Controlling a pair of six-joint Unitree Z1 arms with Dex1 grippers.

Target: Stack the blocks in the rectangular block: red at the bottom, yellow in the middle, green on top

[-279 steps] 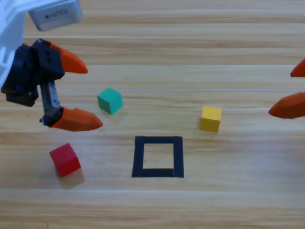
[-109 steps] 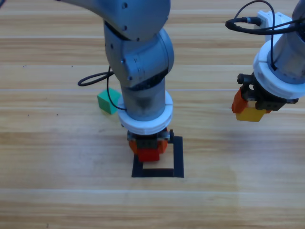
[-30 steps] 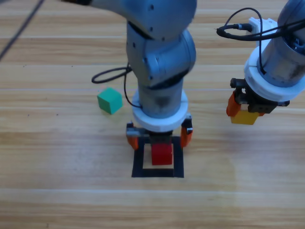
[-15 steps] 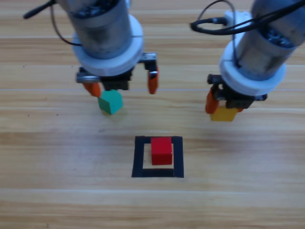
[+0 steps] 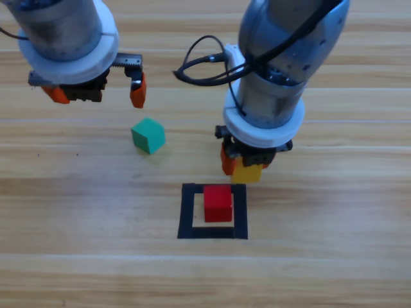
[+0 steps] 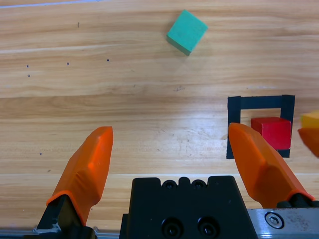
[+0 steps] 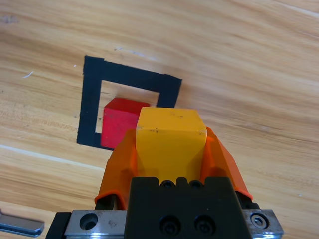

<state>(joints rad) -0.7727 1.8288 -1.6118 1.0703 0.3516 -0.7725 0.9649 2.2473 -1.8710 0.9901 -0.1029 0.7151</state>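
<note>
Two grippers in play. My right gripper has its jaws clamped on the yellow cube, one orange jaw flat against each side. It hangs just beyond the far edge of the black tape square, not over the opening. Red cube sits inside the square, flat on the table, toward its right side. In my right wrist view red pokes out left of and past the yellow, partly covered by it; whether yellow touches the table or the tape, I cannot tell

My left gripper is up at the table's far left, jaws spread wide, holding nothing. Green cube lies on bare wood just in front of it, nearer the right-hand jaw, not between the jaws. In my left wrist view green is far ahead and turned at an angle, well clear of both jaws

Hidden: right arm gripper covers the upper part of the yellow cube from above; its lower part shows. Left wrist view cuts yellow off at the frame edge, and my own jaw overlaps part of the tape square there

Green is well apart from the square, nothing between them
</note>
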